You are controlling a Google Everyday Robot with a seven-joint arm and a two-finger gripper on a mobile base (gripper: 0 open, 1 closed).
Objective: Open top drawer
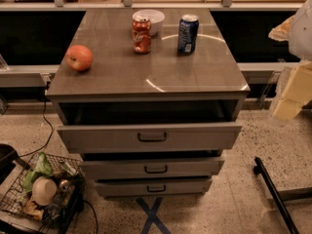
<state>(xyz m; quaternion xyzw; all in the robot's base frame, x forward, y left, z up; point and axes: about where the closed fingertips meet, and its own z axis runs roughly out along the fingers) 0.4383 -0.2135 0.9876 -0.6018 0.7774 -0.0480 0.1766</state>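
The wide grey top drawer [97,138] is sitting part-open under the brown worktop [146,67], needing a straight pull on its dark rectangular handle [152,137], the pale tool [288,102] hovering well right, its grip unreadable.

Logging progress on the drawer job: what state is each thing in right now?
top drawer: pulled out, open.
middle drawer: looks shut.
bottom drawer: looks shut.
red can: upright.
blue can: upright.
bowl: upright, contents unseen.
apple: whole, resting on the cabinet.
claw: in the air right of the cabinet, clear of the drawers.
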